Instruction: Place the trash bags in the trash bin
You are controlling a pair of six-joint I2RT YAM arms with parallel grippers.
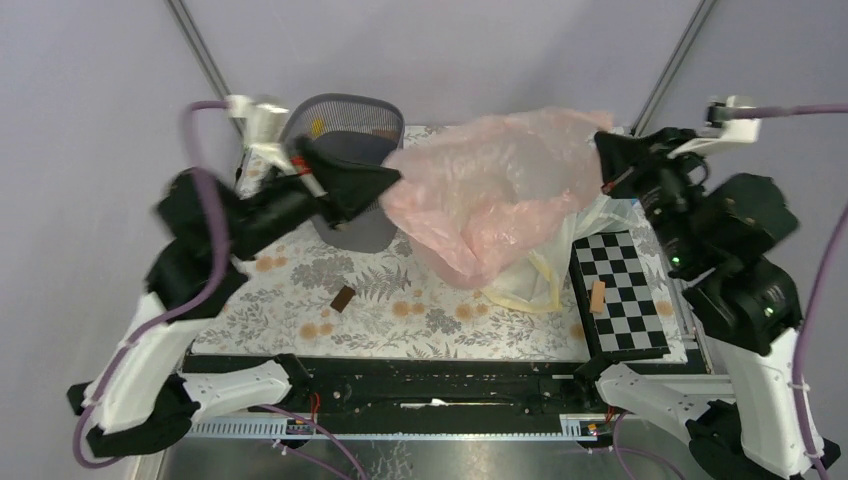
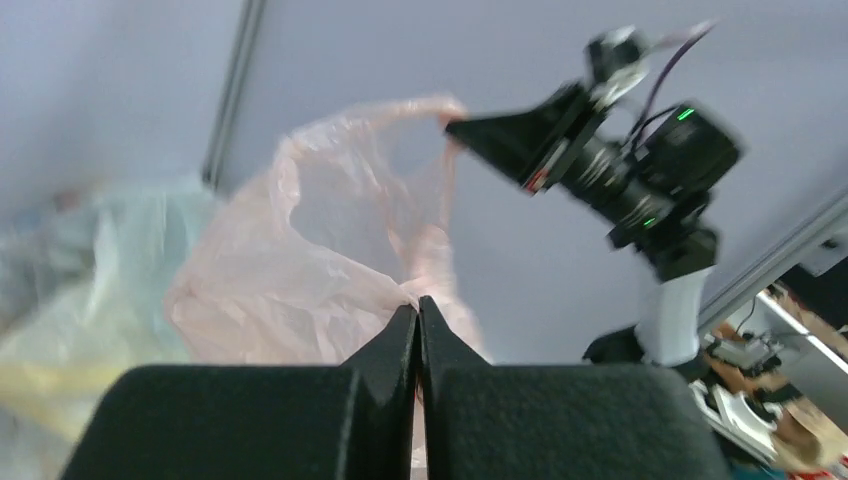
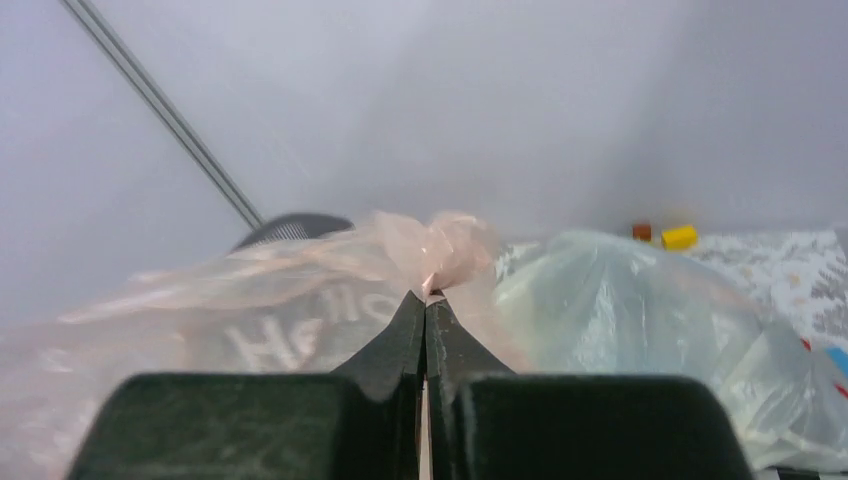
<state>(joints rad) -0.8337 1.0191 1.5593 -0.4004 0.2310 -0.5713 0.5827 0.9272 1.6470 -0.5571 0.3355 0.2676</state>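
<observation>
Top external: pink bag strung between both grippers, bin off to the left

Start at your left gripper [image 1: 393, 179]. Its fingers are clamped together on a pinch of film at the left edge of the trash bag [image 1: 490, 195]. The left wrist view shows pink plastic bunched right at the closed tips. Your right gripper [image 1: 601, 143] is clenched the same way on the bag's upper right corner, and in the right wrist view a knot of pink film sits just past the tips.

Between the two pinches the bag hangs spread out, its long axis running left to right across the table. Its belly hangs in the air, well above the clear bag [image 1: 527, 283] beneath it.

The trash bin [image 1: 345, 112] stands at the far left of the table, just behind your left gripper and well apart from your right. So the whole bag lies to the right of the bin's mouth. Your left arm is the nearer one. I judge the coming move as a carry leftward — the right-hand corner has the longer way to go before the film can drop inside.
</observation>
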